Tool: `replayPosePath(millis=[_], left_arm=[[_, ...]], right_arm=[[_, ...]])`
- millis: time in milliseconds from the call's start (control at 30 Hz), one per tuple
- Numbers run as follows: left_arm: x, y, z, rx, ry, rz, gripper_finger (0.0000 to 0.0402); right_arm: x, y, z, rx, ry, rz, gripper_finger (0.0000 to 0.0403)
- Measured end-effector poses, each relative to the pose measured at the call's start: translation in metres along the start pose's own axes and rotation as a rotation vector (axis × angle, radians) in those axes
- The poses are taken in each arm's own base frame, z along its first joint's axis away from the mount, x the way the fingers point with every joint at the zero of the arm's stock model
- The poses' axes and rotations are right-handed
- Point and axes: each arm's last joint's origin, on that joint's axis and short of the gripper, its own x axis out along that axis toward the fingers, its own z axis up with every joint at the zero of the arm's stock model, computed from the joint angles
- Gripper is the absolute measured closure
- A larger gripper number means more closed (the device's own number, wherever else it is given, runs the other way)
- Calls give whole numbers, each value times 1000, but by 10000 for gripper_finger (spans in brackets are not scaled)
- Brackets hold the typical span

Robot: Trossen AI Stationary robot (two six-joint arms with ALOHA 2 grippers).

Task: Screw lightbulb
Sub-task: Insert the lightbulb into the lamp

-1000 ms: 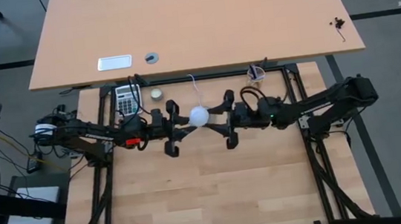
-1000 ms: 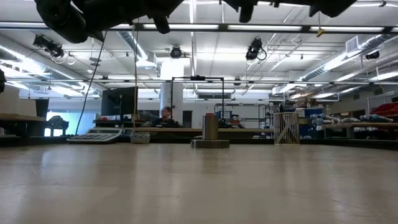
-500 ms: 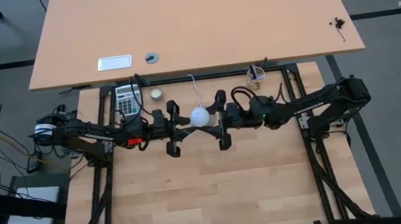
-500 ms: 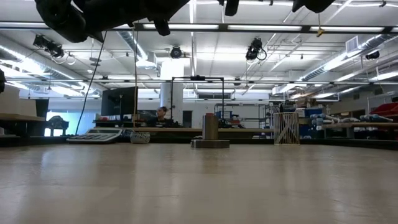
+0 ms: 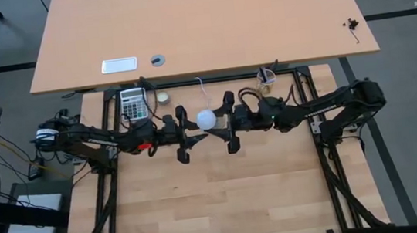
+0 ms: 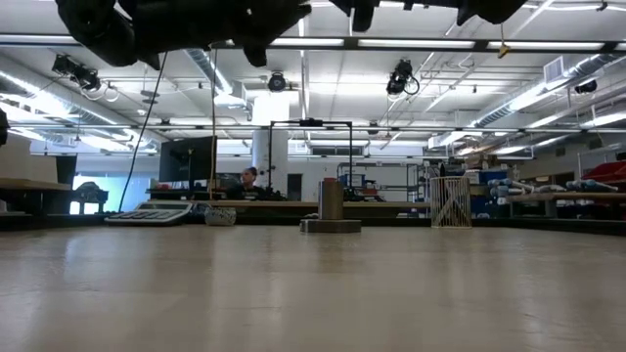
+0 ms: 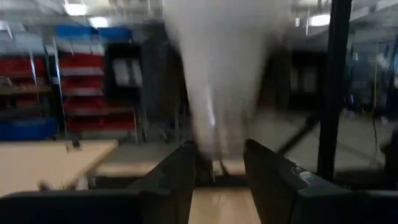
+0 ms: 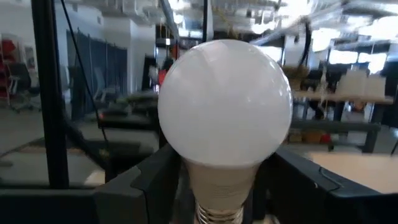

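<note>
- The lightbulb [image 5: 206, 119] is held in the air above the middle of the tabletop [image 5: 225, 200], between the two arms
- The right pincer [image 8: 217, 186] is closed around the lightbulb's neck, globe pointing up
- The left pincer [image 5: 181, 132] is seen just beside the globe, fingers [image 7: 177, 177] parted; whether it grips cannot be told
- The socket [image 6: 331, 210] is seen standing on the tabletop, well below

calculator [image 5: 132, 103] at table's far-left edge, small round tin [image 5: 163, 97] just beside it, cup [image 5: 266, 78] at far right; light wooden desk [image 5: 199, 24] beyond table.
</note>
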Motion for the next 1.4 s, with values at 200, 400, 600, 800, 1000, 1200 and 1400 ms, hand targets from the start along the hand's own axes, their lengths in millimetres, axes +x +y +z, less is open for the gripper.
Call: replayPosePath(millis=[200,400,600,800,1000,1200,1400], left_arm=[[2,1,-3,21,63,-3,236],[0,1,6,24,18,-3,220],[-4,2,23,24,-34,-7,208],[6,2,31,16,34,-26,188],[14,2,43,20,28,-42,170],[15,2,45,20,25,-40,164],[15,2,47,20,11,-39,164]], right_arm=[[-2,0,4,7,7,5,176],[-6,0,5,33,56,8,176],[-7,5,6,39,68,23,176],[-7,7,5,66,72,38,176],[-8,8,5,83,80,40,176],[-7,8,5,83,74,40,176],[-7,8,6,84,67,40,176]])
